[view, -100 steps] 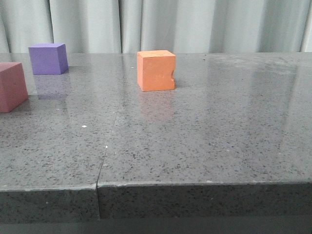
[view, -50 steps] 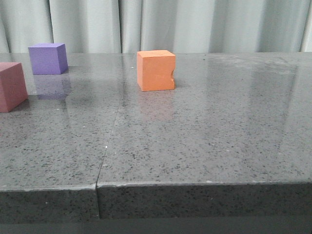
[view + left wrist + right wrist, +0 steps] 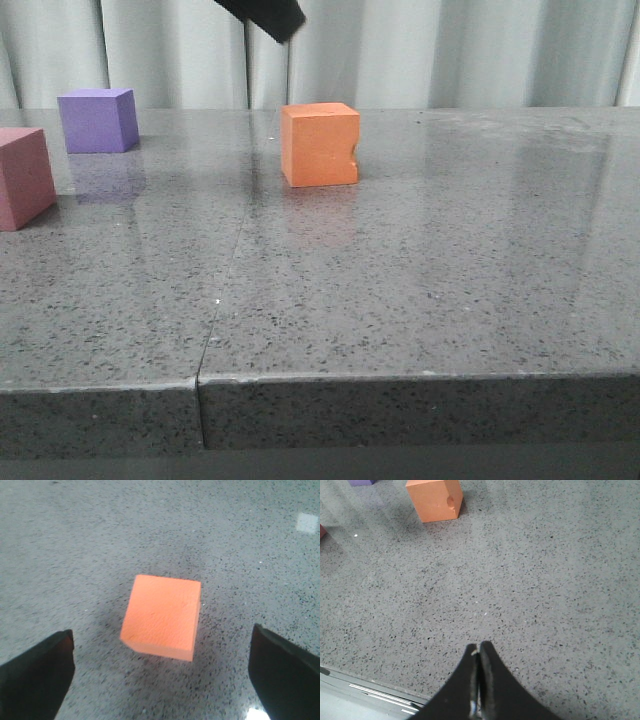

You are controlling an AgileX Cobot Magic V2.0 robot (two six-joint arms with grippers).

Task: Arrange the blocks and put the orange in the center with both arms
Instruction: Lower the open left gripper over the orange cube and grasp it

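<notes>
Our left gripper (image 3: pixel 162 672) hangs with its fingers spread wide above the orange cube (image 3: pixel 162 616), apparently lined up to take it; our right gripper (image 3: pixel 479 680) is pinched together over bare table (image 3: pixel 545 580). In the front view the orange cube sits centre, purple cube (image 3: pixel 97 120) and pink-red cube (image 3: pixel 24 176) at far left, on speckled grey stone before pale curtains (image 3: pixel 450 50)

Left black two-fingered claw (image 3: pixel 160 672): fingers spread wide, nothing between them, pointing down; dark tip showing at 12 o'clock in front view. Right black claw (image 3: pixel 479 677): fingers pressed together, low, empty.
</notes>
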